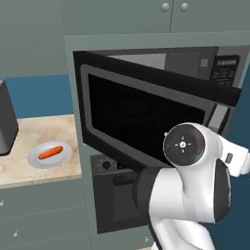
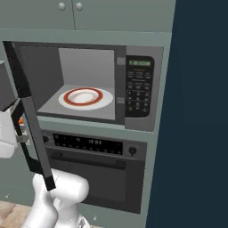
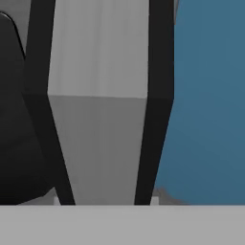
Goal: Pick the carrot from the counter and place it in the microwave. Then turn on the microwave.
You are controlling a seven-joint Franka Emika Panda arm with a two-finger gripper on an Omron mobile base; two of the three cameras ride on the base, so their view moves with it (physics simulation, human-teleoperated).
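Green digits glow on the small display (image 2: 139, 63) at top of the black built-in microwave's (image 2: 84, 84) keypad panel, too small to read for sure; keypad buttons (image 2: 137, 91) carry pale marks, illegible; black oven's (image 2: 95, 171) control strip (image 2: 87, 143) shows faint marks, also unreadable

Microwave (image 2: 84, 80) cavity open — door (image 1: 146, 117) ajar

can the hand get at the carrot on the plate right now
Probably not directly: the carrot lies on its plate on the counter, left of the open microwave door, while the arm is in front of that door, its hand at the handle.
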